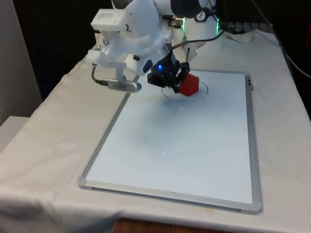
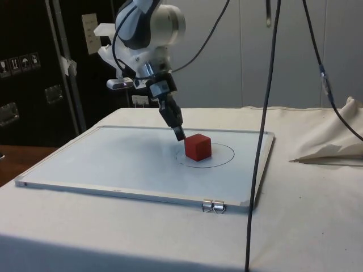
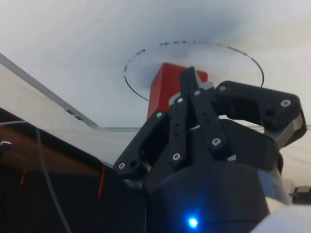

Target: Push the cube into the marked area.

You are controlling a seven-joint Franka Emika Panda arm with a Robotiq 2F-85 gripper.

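A red cube (image 1: 189,84) (image 2: 198,147) (image 3: 164,89) rests on the whiteboard (image 1: 184,145) (image 2: 113,158), inside a thin drawn circle (image 1: 203,88) (image 2: 227,152) (image 3: 146,48) near the board's far end. My black gripper (image 1: 177,86) (image 2: 180,135) (image 3: 187,77) is tilted, its fingers shut together with nothing between them. Its tip is at the cube's side, on the front view's left of it, touching or nearly touching. In the wrist view the fingers hide part of the cube.
The whiteboard has a metal frame and lies on the white cloth (image 1: 48,141). A binder clip (image 2: 212,206) grips the board's edge. Cables (image 2: 266,113) hang in front of the side view. Crumpled cloth (image 2: 334,147) lies beyond the board.
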